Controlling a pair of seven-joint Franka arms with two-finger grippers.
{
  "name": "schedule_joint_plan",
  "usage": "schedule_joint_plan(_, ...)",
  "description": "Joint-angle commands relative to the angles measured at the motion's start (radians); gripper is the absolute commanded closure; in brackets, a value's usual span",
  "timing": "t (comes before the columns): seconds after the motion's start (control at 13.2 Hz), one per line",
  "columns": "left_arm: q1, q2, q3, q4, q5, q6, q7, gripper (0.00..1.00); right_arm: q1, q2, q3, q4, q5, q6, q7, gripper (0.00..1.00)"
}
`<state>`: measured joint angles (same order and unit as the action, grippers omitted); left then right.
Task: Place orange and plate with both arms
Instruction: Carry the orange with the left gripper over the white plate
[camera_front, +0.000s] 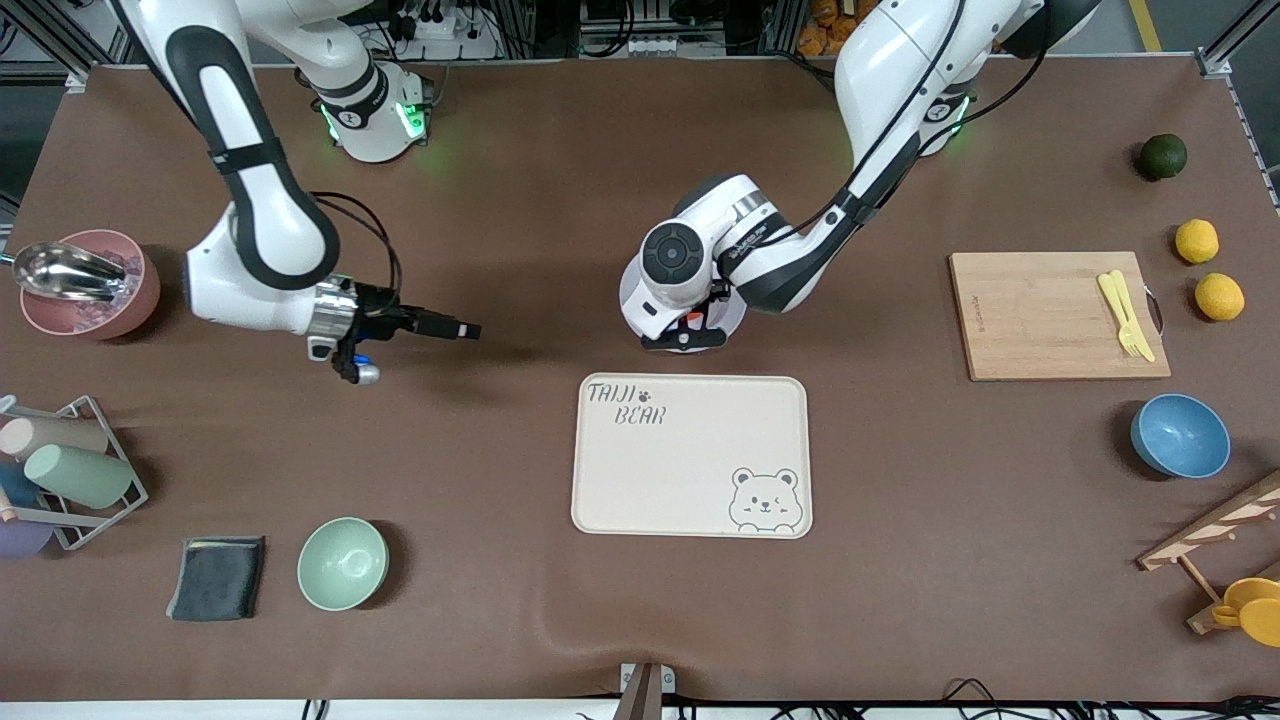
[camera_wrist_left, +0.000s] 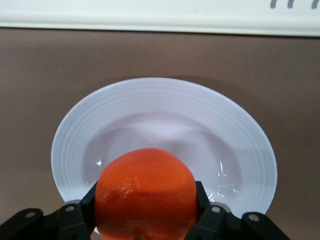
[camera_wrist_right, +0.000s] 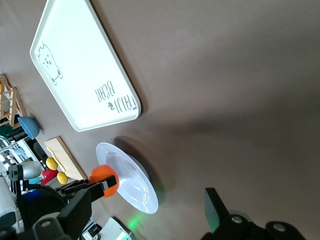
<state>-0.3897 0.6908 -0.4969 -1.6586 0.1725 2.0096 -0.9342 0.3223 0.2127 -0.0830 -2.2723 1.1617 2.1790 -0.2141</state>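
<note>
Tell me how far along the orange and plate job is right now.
In hand: the left tool is shut on the orange, holding it over the plate. The plate sits on the table, not on the bear tray. Left: releasing the orange. The right tool waits open, holding nothing.

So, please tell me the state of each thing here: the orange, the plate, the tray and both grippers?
orange: held above the plate
plate: on the table, empty
left gripper: shut on the orange
right gripper: open, empty, over bare table
bear tray: empty
</note>
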Motion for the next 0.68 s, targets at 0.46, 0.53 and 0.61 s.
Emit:
schedule_joint_plan(0.46, -0.112, 0.055, 0.086, 0.029, 0.028, 0.044, -0.035, 1.00, 0.122, -0.003, -0.008, -0.089, 0.260, 0.114, -0.243, 0.00)
schedule_joint_plan(0.53, -0.113, 0.056, 0.086, 0.029, 0.028, 0.044, -0.040, 0.95, 0.124, -0.003, -0.008, -0.089, 0.268, 0.114, -0.243, 0.00)
schedule_joint_plan(0.61, -0.123, 0.058, 0.086, 0.029, 0.028, 0.044, -0.057, 0.60, 0.124, -0.003, -0.008, -0.090, 0.283, 0.114, -0.251, 0.00)
